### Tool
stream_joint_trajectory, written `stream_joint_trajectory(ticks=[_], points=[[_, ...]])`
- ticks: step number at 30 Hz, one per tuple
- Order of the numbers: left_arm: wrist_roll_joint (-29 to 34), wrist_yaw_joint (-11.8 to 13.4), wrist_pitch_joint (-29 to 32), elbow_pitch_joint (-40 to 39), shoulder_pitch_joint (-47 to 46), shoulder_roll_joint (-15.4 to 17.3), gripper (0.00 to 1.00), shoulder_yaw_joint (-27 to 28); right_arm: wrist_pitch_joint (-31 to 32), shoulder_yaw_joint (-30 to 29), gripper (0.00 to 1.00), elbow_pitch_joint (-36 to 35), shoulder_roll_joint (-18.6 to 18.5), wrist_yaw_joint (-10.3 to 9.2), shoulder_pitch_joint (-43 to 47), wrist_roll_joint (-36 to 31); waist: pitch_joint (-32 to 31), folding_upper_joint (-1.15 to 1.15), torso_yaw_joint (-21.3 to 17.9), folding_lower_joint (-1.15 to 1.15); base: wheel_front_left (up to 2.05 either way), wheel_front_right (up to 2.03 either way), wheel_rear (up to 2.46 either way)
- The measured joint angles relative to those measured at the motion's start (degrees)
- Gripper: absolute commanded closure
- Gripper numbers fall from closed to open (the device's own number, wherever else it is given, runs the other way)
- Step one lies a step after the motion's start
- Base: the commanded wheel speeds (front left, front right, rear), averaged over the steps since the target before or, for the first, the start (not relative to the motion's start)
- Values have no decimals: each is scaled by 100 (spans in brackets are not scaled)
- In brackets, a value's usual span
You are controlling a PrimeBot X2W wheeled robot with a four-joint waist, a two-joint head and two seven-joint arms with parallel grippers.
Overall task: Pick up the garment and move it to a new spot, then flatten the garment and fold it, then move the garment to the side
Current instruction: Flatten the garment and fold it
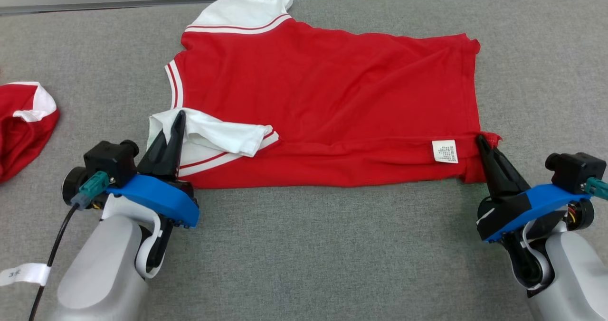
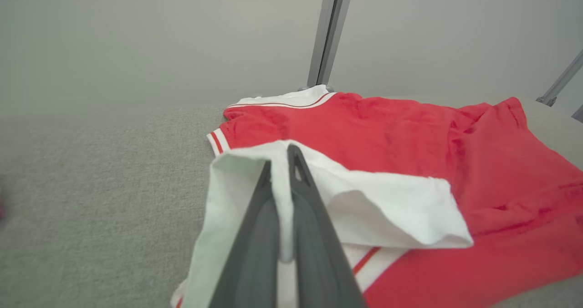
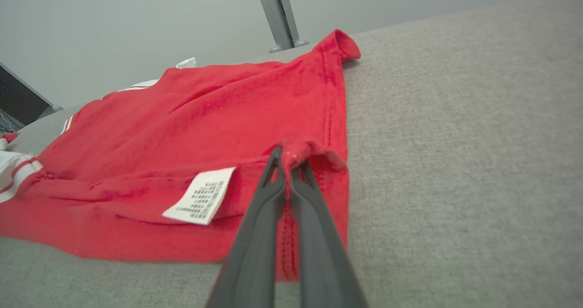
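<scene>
The left claw (image 1: 172, 125) is clenched on the white sleeve (image 1: 223, 133) of the garment (image 1: 332, 88). In the left wrist view the cloth passes between the two dark fingers (image 2: 255, 235), just below their tips. The right claw (image 1: 480, 139) is also clenched. It pinches the hem corner (image 3: 314, 155) of the same garment, and the white label (image 1: 445, 151) lies just to its inner side.

From both claws the garment spreads forward, away from the robot, flat on the grey table (image 1: 304, 245). Its long axis runs from one claw to the other, so the near edge is stretched between them and each arm holds its own end. The next fold probably depends on this: both claws would have to carry the near edge forward together, over the red body.

It is hard to say how many layers each claw has caught, because the under layer is hidden. Beyond the left claw, on its outer side and well apart, a second garment (image 1: 23, 121) is cut off by the picture edge.
</scene>
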Motion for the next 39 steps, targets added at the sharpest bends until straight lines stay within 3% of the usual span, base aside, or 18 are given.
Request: stream_joint_trajectory(ticks=[1,2,3,4,5,6,15,23,37,38,39], points=[[22,-11,-4,104,-83,-2,100,-21,-15,19,100,76,-3,0,-65,0,18,0,-1,0,0,0,0],[24,-19,-31,199,-151,-12,100,-47,-23,51,82,142,-10,0,-114,-2,29,0,-2,0,0,0,0],[23,-25,-49,292,-207,-32,100,-56,-73,73,54,197,-9,0,-155,-11,38,0,-3,0,0,0,0],[22,-26,-79,381,-258,-58,73,-59,-116,86,0,245,-9,0,-189,-15,43,0,-3,0,0,0,0],[24,-26,-108,459,-303,-86,42,-58,-146,94,0,287,-11,0,-205,-15,43,0,-2,0,0,0,0],[30,-26,-134,531,-335,-112,0,-63,-183,96,0,342,-14,0,-210,-14,35,0,5,0,0,0,0],[85,35,-294,725,-26,-151,0,159,-324,-76,0,358,-282,0,266,-179,-246,0,130,-1,0,0,0],[159,69,-302,759,524,-93,0,176,20,-120,0,358,-231,0,452,-321,-323,0,152,-1,0,0,0],[69,7,-225,1512,363,-237,0,-25,179,258,0,929,-126,0,48,-667,-260,0,142,-1,0,0,0],[52,-1,-225,1571,341,-257,0,-41,165,279,41,985,-125,0,15,-664,-271,0,145,-1,0,0,0],[-1,-18,-222,1638,308,-291,0,-52,152,300,41,1050,-125,0,-13,-658,-287,0,151,-1,0,0,0]])
